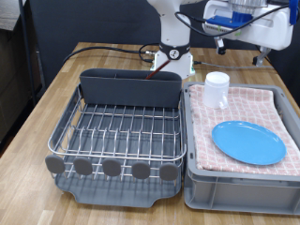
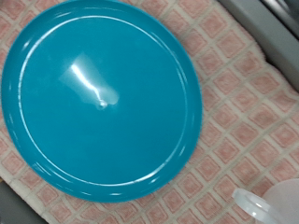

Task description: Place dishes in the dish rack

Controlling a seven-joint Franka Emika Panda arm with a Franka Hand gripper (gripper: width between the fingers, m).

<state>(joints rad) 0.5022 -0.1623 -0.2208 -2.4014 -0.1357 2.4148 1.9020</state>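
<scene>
Two dishes you've got on the checked cloth (image 1: pixel 267 108) — plate (image 1: pixel 247 142), cup (image 1: pixel 217 90) at its 11 o'clock; rack (image 1: pixel 122 131) bare but for the spoon. Gripper in view — jaws: open.

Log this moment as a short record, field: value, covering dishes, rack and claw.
plate: light-blue plate lies flat on the pink checked cloth, in the grey bin
cup: white cup stands upright on the same cloth, apart from the plate
spoon: in the rack's grey holder, handle showing
rack: dish rack at the exterior view's left of the bin, only the spoon seen in it
claw: fingers in view, open; wrist view looks at the plate
progress: only the spoon racked so far
</scene>
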